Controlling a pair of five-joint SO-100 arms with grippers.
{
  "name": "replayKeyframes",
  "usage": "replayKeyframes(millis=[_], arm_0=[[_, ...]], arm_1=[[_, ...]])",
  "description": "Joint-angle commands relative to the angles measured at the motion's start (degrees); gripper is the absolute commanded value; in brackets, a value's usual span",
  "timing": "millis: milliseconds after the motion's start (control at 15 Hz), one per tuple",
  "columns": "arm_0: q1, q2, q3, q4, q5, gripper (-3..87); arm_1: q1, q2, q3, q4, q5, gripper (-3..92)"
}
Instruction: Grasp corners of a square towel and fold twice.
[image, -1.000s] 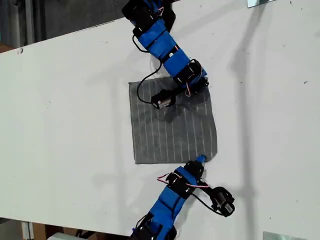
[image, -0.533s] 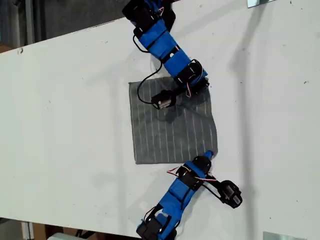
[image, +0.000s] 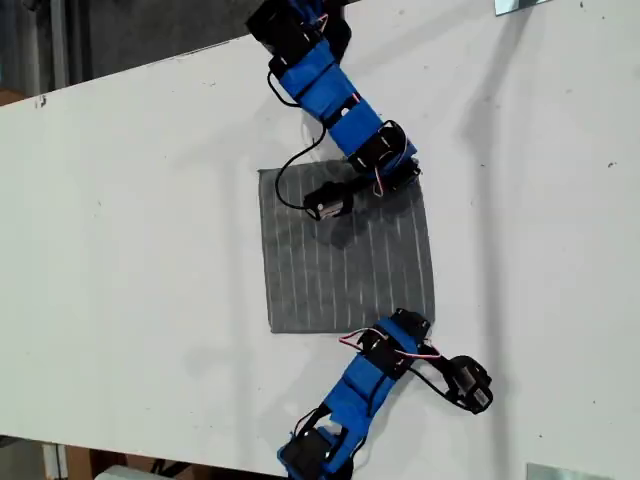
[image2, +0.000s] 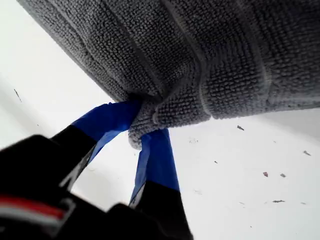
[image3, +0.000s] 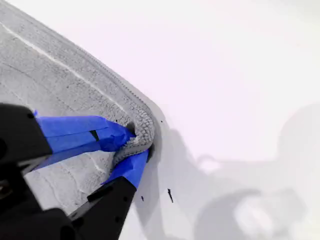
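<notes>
Both pincers grip corners of the grey striped towel (image: 345, 250) on the white desk (image: 130, 250)

The towel lies flat near the desk's middle. My first pincer (image2: 142, 137) is clenched on a bunched corner (image2: 150, 122), the cloth pinched between its blue fingers (image2: 157, 160). My second pincer (image3: 131, 145) is likewise clamped on another corner (image3: 142, 132), puckering the fabric. In the exterior view, one arm reaches from the top edge, the other from the bottom

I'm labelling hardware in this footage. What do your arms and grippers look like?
Both arms have blue link segments joined by black motor blocks, with thin black, red and white cables looped outside. My first gripper and second gripper each have black jaw bodies ending in blue tapered fingertips. No markings visible.
</notes>
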Motion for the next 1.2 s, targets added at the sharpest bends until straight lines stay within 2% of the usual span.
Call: replayKeyframes(millis=[0,133,267,600,800,1133], arm_0=[[0.35,2.9,-5.8,2.46,2.37,-0.2],[0.18,8.44,-5.89,3.78,5.8,-0.2],[-0.62,13.89,-5.71,5.98,9.67,-0.2],[-6.24,29.27,-2.29,17.84,14.68,-0.2],[-14.59,38.14,5.89,17.93,20.3,-0.2],[-31.64,40.61,12.04,18.11,29.88,-0.2]], arm_1=[[0.88,0.18,-9.05,5.71,-0.35,-0.1],[1.58,1.05,-14.94,11.34,-0.79,-0.1],[3.34,5.36,-16.17,13.27,-1.41,-0.1],[11.34,12.66,-16.35,15.82,-5.71,-0.1],[21.71,18.9,-14.15,15.82,-12.57,-0.1],[36.74,26.63,-12.3,15.21,-21.97,-0.1]])
